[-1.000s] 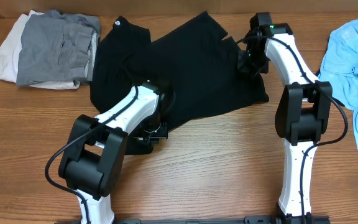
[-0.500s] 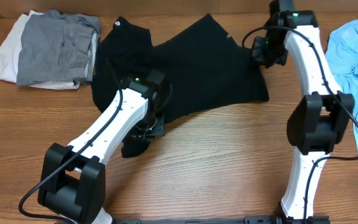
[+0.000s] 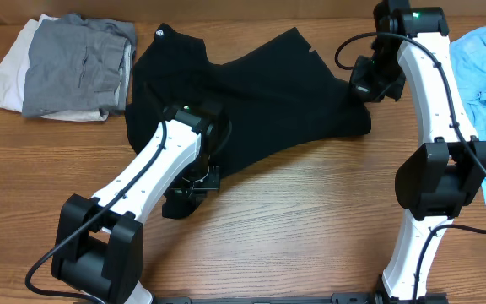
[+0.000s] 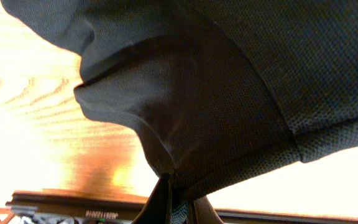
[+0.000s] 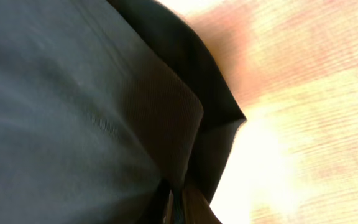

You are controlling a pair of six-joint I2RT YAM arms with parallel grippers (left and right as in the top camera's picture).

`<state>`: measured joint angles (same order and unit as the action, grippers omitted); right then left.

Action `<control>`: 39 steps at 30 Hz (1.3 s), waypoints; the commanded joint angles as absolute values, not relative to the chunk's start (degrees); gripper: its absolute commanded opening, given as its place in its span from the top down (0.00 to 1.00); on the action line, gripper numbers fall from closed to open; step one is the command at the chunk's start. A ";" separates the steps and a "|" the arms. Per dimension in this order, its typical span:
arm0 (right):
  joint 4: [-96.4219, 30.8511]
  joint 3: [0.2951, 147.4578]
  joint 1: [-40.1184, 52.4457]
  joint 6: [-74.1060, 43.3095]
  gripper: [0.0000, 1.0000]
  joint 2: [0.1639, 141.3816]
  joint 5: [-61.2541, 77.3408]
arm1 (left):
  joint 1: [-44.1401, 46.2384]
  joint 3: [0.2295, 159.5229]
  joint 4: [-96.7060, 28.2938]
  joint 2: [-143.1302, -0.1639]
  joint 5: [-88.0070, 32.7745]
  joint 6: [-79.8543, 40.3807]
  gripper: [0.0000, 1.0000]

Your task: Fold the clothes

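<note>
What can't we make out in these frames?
- Left wrist: left fingers cut off by the bottom edge, tips buried in the black short-sleeved fabric shirt.
- Right wrist: blurred; right fingers barely show under the shirt.
- Overhead: crumpled light blue garment cut by the right edge; white fabric garment mostly under the folded grey garment; small white logo too small to read.

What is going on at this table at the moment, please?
Two robot arms are handling a black shirt that is spread out, its near side lifted off the wooden table. The left tool is shut on the shirt's near edge, and the right tool is shut on its right-hand edge. A folded grey garment sits at the far left, and a light blue garment lies unfolded at the right.
</note>
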<state>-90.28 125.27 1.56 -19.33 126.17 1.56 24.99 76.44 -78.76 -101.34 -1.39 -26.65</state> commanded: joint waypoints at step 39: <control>-83.24 85.47 1.37 -36.91 0.96 105.19 -11.75 | 31.16 76.44 -90.08 -100.25 -1.93 -28.84 0.84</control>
